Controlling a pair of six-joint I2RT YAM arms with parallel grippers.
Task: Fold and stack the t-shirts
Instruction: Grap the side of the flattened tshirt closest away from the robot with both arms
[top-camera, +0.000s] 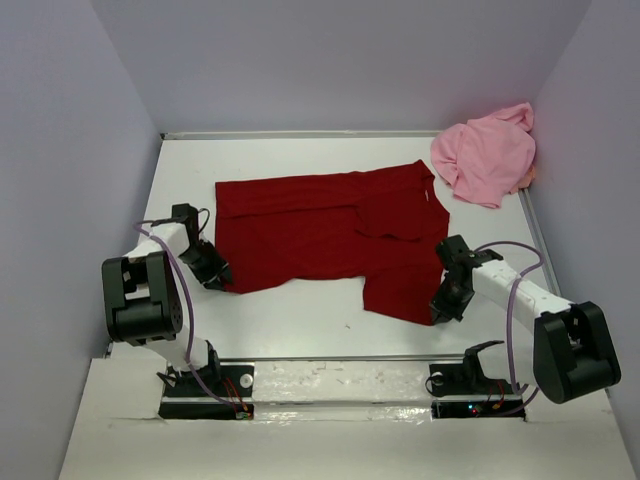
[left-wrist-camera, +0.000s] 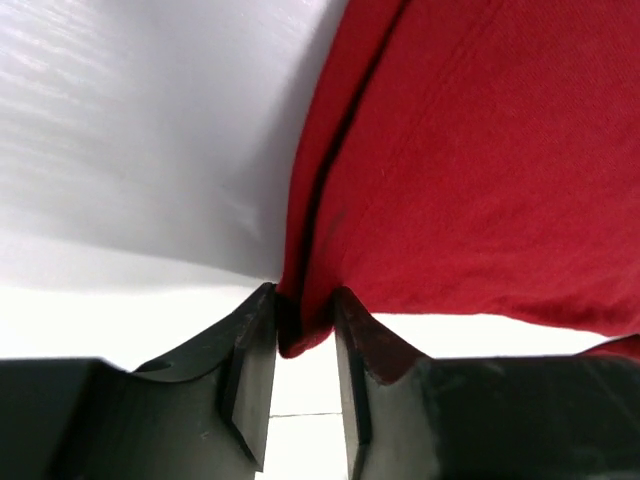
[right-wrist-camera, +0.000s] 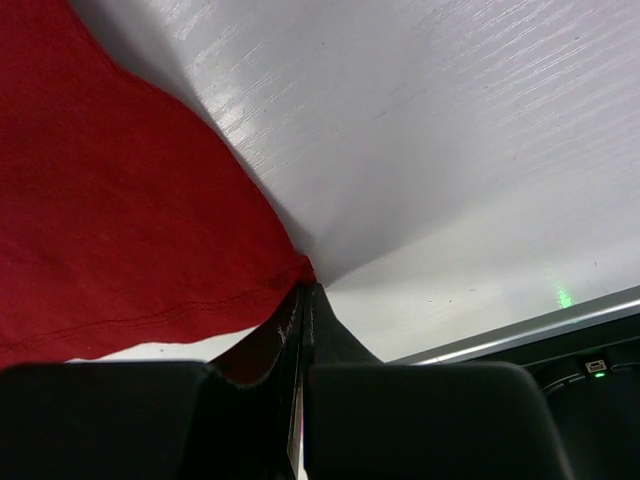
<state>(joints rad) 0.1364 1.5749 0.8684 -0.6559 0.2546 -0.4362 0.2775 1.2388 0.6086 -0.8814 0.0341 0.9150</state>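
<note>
Two near corners of the dark red t-shirt (top-camera: 320, 230) are between gripper fingers: left gripper (left-wrist-camera: 305, 335) open, right gripper (right-wrist-camera: 304, 296) shut. Light pink t-shirt (top-camera: 487, 155) lies bunched far right, apart.

Robot lab cell: bare lavender walls (top-camera: 300, 60) enclosing white table (top-camera: 300, 320).

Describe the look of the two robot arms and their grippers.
The left arm and right arm each have white links, chunky black joint housings and a lilac cable looping alongside. The left gripper and right gripper each have two black fingers, flat on their inner faces.
</note>
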